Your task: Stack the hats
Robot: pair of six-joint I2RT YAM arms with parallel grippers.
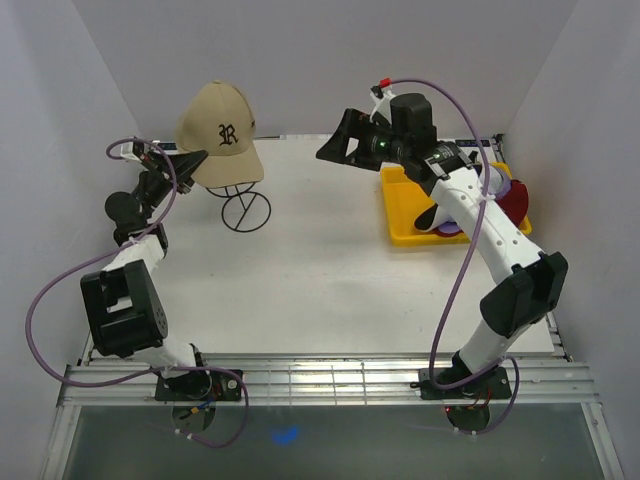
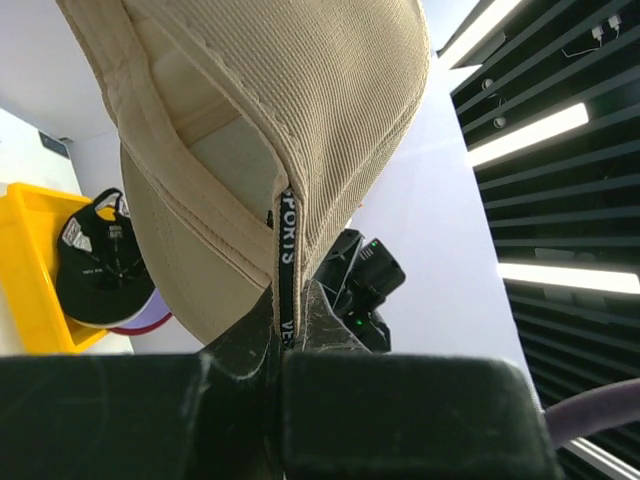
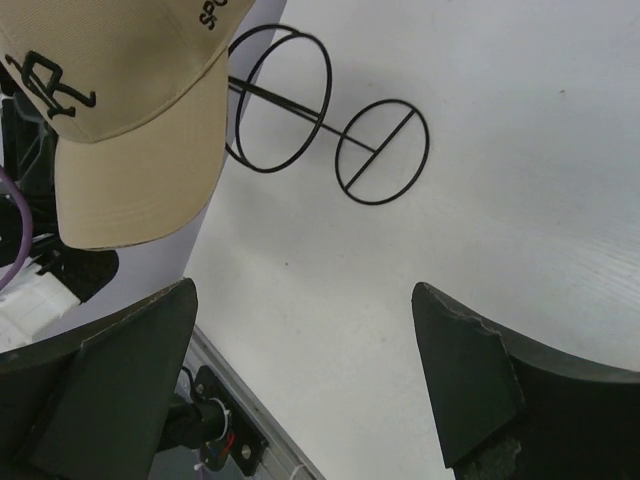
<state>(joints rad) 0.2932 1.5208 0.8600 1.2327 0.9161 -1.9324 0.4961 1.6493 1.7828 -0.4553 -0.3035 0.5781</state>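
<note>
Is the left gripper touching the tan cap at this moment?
Touching. In the left wrist view the left gripper is shut on the rear edge of the tan cap, with the fabric pinched between its jaws.

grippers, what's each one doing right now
Left gripper: closed on the tan cap, at its back edge.
Right gripper: open, holding nothing.

"Where did the overhead camera sit?"

"High behind both arm bases, looking down across the whole table (image 1: 330, 280)."

"And the wrist cameras?"

"The left looked upward from right beneath the tan cap (image 2: 330, 100). The right looked down from farther off at the wire stand (image 3: 377, 152). All three views shared that cap."
</note>
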